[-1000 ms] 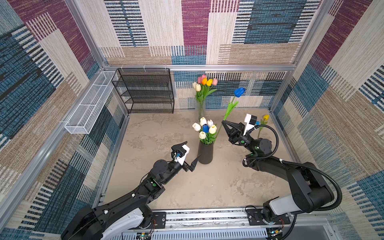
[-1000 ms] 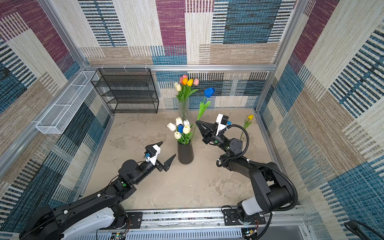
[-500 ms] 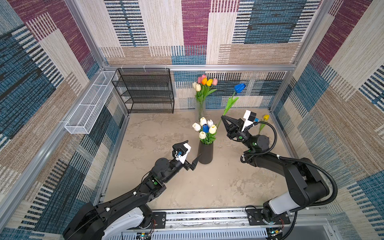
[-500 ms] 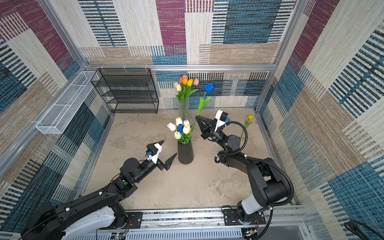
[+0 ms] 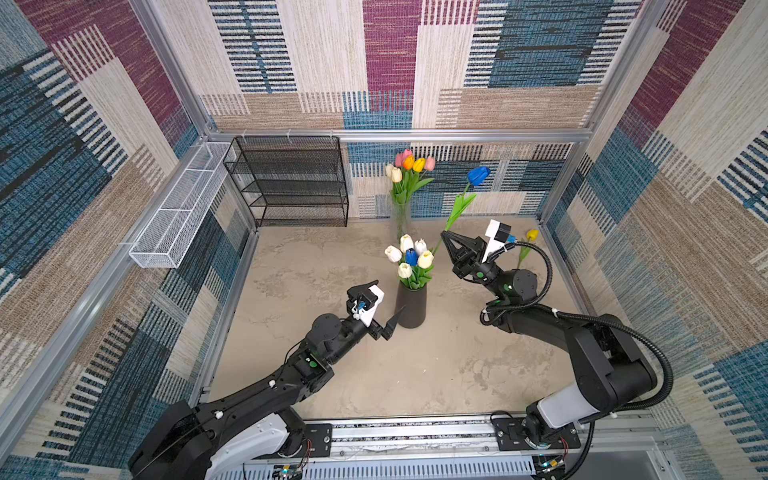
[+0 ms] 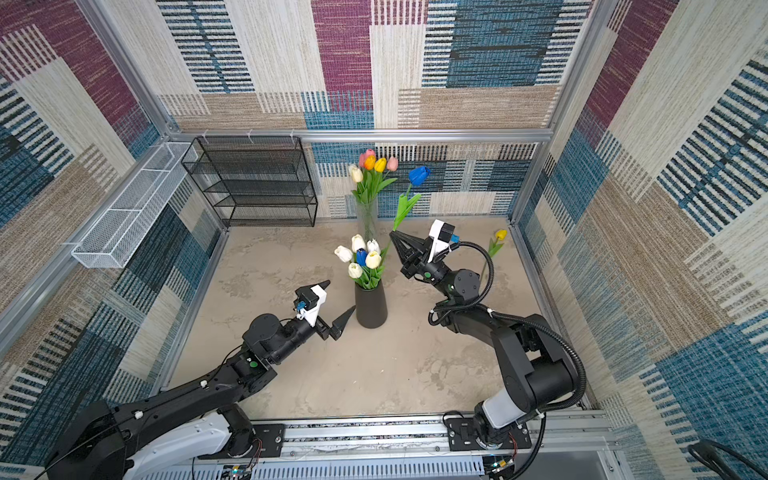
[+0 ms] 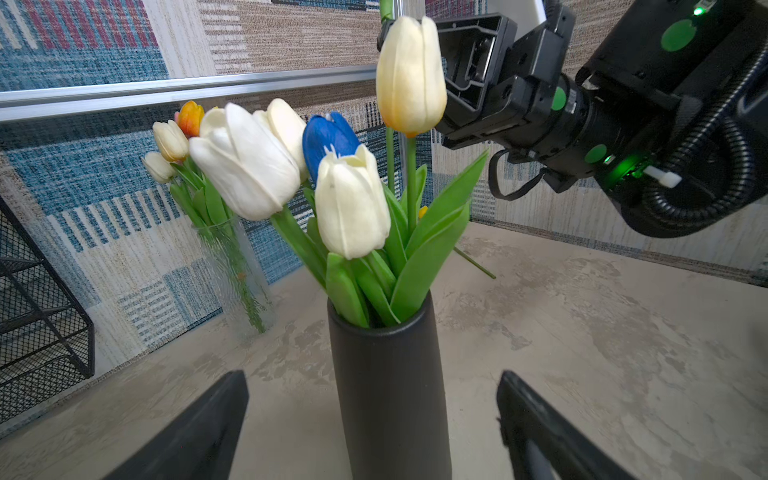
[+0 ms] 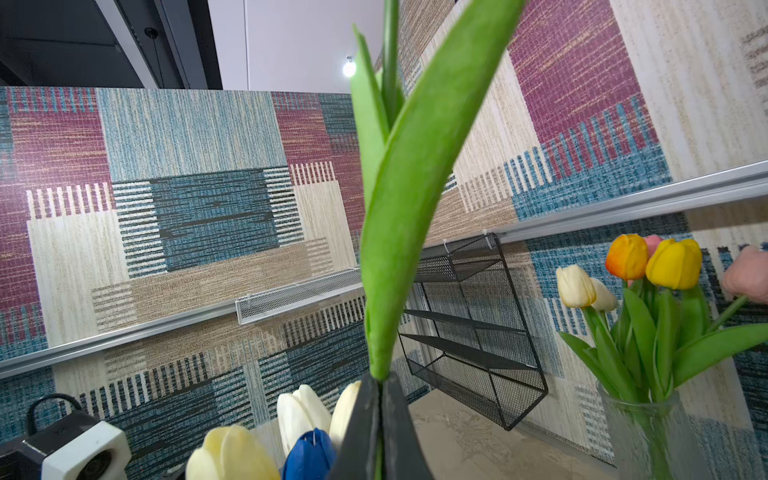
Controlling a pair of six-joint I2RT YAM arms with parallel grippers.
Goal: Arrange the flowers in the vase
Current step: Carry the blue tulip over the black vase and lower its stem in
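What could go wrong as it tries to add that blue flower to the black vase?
1. The black vase is already packed with white tulips, so the blue tulip pinched in the right gripper may snag on their heads or leaves rather than slide in.
2. The left gripper is just short of the vase with its jaws open, not gripping it. A sideways push from the stem could perhaps topple that tall, narrow vase.

Matte black tapered vase (image 5: 410,307), cream-white tulip heads (image 5: 424,259) with one blue among them; long-stemmed blue tulip (image 5: 459,210), green leaves; woven wall panels (image 5: 540,62) are blue-maroon-beige striped patchwork.
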